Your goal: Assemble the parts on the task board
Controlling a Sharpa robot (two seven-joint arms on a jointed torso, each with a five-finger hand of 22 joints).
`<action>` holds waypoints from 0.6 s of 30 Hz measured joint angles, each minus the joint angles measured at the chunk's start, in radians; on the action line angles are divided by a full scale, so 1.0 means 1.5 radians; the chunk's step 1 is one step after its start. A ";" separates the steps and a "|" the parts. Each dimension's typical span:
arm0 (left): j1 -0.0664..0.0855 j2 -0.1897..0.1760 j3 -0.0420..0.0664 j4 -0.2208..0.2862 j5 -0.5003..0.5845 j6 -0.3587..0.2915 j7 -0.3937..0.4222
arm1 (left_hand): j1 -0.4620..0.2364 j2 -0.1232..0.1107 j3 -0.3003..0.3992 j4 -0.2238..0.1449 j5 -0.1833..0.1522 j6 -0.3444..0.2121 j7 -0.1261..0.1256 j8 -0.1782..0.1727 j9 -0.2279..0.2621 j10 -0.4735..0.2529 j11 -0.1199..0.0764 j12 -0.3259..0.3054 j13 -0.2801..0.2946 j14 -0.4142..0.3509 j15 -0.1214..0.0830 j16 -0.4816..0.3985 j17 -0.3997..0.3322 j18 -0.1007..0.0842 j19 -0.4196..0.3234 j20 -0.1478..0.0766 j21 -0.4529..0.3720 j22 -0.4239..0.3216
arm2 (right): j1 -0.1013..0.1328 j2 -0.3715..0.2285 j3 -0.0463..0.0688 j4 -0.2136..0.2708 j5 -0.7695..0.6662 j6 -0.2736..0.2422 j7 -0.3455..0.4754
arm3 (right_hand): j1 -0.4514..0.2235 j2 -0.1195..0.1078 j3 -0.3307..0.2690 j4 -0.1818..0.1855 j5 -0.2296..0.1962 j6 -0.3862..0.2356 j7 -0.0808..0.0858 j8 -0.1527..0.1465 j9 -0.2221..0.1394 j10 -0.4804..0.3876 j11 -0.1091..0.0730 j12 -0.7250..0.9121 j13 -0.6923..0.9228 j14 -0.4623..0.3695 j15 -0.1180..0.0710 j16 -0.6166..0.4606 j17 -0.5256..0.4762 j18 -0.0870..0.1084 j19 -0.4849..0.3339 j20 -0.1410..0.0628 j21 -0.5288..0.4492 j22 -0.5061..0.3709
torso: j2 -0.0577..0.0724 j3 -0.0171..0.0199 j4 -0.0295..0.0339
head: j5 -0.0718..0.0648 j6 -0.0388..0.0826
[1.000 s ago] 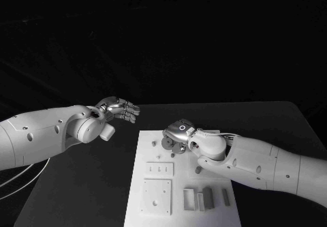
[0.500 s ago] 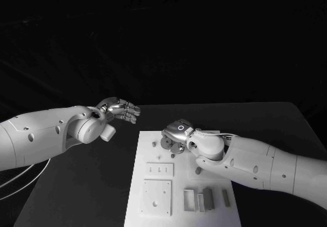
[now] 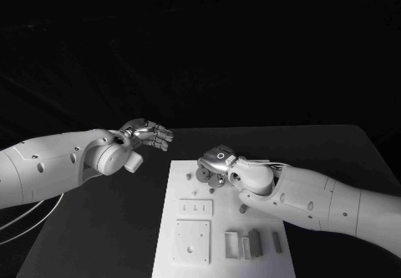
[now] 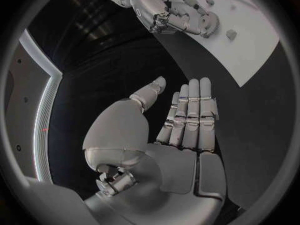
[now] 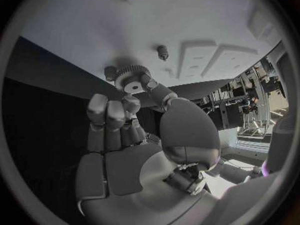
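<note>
Small grey toothed gear (image 5: pixel 133 81), round, pale hub with a centre hole, teeth visible round the rim. Pinched at its edge by the right hand (image 3: pixel 219 168), thumb on one side, fingertips (image 5: pixel 107 107) on the other; remaining fingers curled close together. Held just above the far end of the white task board (image 3: pixel 272 263), near its left edge as seen from the head camera. Beside the gear on the board: a short dark peg (image 5: pixel 162 51) standing upright, and a second small round piece (image 5: pixel 110 72) partly hidden behind the gear; cannot tell whether gear and piece touch.

Nearer end of board: two pale square plates (image 3: pixel 194 207) set one behind the other, the nearer one larger (image 3: pixel 192 241); to their right a row of narrow upright blocks (image 3: pixel 253 243).

Left hand (image 3: pixel 146 134) off the board, well apart from the gear, over the bare black table (image 3: pixel 109 231) past the board's far left corner. Holding nothing; fingers (image 4: pixel 190 112) straight and pressed side by side, thumb set apart.

Table surface matte black. Surroundings beyond the table dark.
</note>
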 measured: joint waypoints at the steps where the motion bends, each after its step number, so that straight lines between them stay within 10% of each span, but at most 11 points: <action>1: 0.000 0.000 0.000 0.000 0.000 0.000 0.000 | 0.000 0.000 0.000 0.000 0.000 0.000 0.000 0.000 0.000 0.000 0.000 0.000 0.000 0.000 0.000 -0.001 0.000 0.000 0.000 0.000 0.000 0.000 | 0.000 0.000 0.000 0.000 0.000 0.000 0.001 | 0.000 0.000 0.000 0.000 0.000 0.000 0.000 0.000 0.000 -0.001 0.001 0.000 0.000 0.000 0.000 0.000 0.000 0.000 0.000 0.000 0.000 0.000 | 0.000 0.0001 -0.0001 | 0.000 0.000; 18: 0.000 -0.003 0.000 0.001 0.000 -0.001 0.000 | 0.000 0.000 0.000 0.000 0.000 0.000 0.000 -0.003 0.000 0.000 0.000 -0.003 0.000 0.000 0.000 -0.001 0.001 -0.001 0.000 0.000 0.000 0.001 | 0.001 -0.005 0.000 0.001 0.006 0.003 0.004 | 0.001 0.001 0.000 0.000 -0.001 0.000 0.000 -0.005 0.000 -0.002 0.002 0.000 -0.002 0.002 -0.002 0.000 0.000 0.000 0.000 0.000 0.000 0.000 | -0.001 0.0010 0.0004 | -0.001 -0.004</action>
